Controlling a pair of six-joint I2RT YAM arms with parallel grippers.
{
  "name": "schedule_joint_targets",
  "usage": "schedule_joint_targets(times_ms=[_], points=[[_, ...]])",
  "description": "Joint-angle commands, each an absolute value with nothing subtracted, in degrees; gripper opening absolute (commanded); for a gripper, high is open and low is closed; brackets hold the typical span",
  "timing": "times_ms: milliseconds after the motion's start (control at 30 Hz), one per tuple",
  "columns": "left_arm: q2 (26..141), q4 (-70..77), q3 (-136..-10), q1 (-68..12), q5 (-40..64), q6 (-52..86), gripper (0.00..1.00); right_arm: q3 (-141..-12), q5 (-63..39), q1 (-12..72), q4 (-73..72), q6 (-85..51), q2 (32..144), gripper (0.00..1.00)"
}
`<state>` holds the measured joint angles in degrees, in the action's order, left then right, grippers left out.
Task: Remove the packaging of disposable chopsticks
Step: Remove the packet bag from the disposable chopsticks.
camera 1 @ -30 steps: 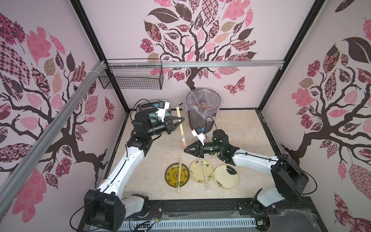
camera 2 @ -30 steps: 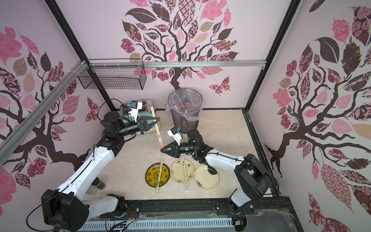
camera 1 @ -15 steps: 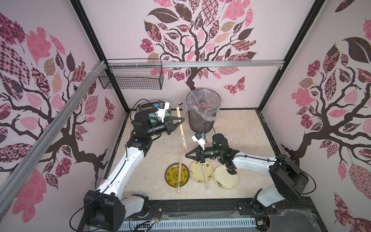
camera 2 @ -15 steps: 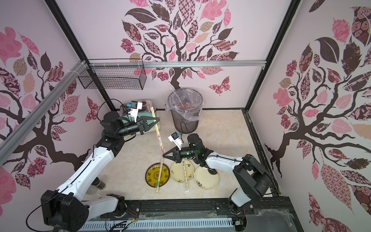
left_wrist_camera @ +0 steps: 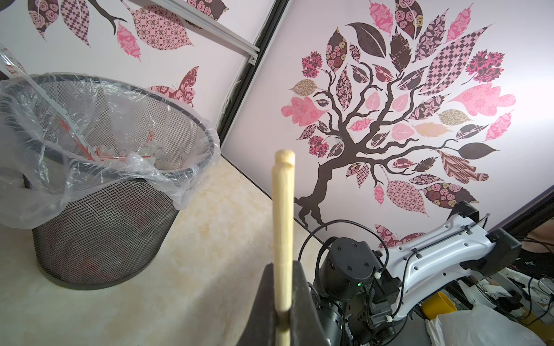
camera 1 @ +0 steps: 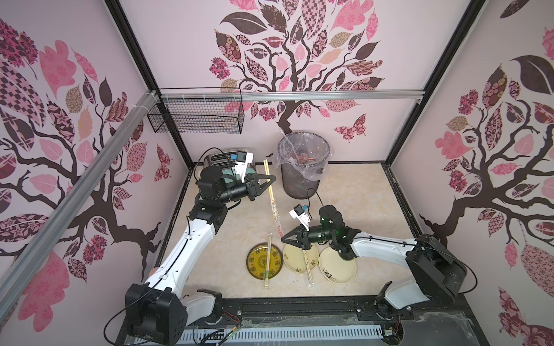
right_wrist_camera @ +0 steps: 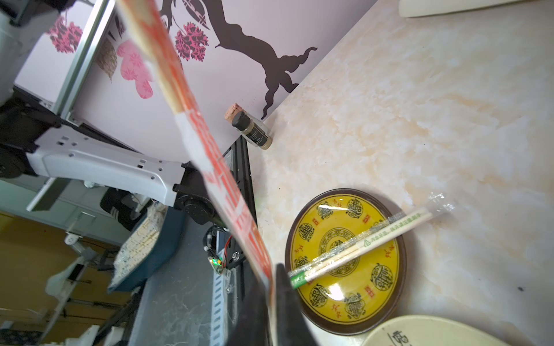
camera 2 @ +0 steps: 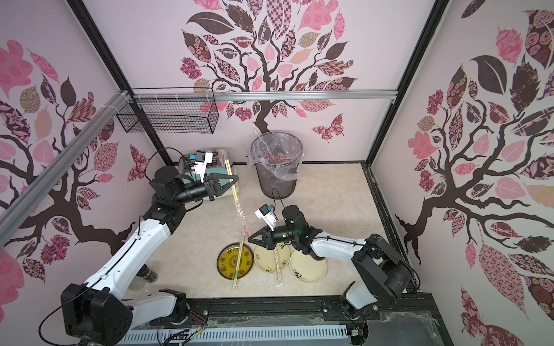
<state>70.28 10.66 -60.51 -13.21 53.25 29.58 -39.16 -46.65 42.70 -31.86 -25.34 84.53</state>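
Note:
My left gripper (camera 1: 273, 179) is shut on the top end of a pair of disposable chopsticks (camera 1: 268, 173), held up in the air and slanting down toward the plates. In the left wrist view the pale sticks (left_wrist_camera: 283, 209) rise between the two fingers. A clear packaging sleeve with red print (camera 1: 276, 215) still covers their lower part. My right gripper (camera 1: 283, 239) is at the sleeve's bottom end. In the right wrist view the red-printed packaging (right_wrist_camera: 215, 161) runs down between its nearly closed jaws. Two more wrapped pairs lie across the yellow plate (camera 1: 254, 263) and the middle cream plate (camera 1: 292, 257).
A mesh waste bin (camera 1: 302, 167) with a clear liner stands at the back and holds red-printed wrappers. A third cream plate (camera 1: 338, 269) sits under my right arm. A wire basket (camera 1: 198, 118) hangs on the back wall. A small corked bottle (right_wrist_camera: 251, 128) stands by the left wall.
My right gripper has moved down along the sleeve toward the plates, and its jaws have come together at the sleeve's bottom end. The left gripper and the sticks have stayed where they were.

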Motion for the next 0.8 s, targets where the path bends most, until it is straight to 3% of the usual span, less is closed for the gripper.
schedule_joint_targets(times_ms=[0,133,333,467,633,767], points=[[69.4,11.1,-60.1,-13.0,54.3,29.1,0.0,-41.0,-45.3,43.0,-30.5,-24.0,82.7,0.31],[69.4,11.1,-60.2,-13.1,54.6,29.2,0.0,-44.4,-43.2,43.0,-29.4,-23.1,82.0,0.43],[69.4,11.2,-60.2,-13.0,54.9,29.2,0.0,-48.4,-41.5,43.0,-30.3,-23.5,83.7,0.44],[69.6,11.1,-60.1,-13.0,55.1,29.3,0.0,-49.3,-42.5,43.0,-31.1,-24.1,85.0,0.34],[69.6,11.2,-60.2,-13.0,55.4,29.1,0.0,-47.1,-42.6,43.1,-31.9,-24.6,85.0,0.1],[69.6,11.1,-60.1,-13.0,55.4,29.1,0.0,-44.2,-42.5,43.1,-31.7,-24.5,84.2,0.0]])
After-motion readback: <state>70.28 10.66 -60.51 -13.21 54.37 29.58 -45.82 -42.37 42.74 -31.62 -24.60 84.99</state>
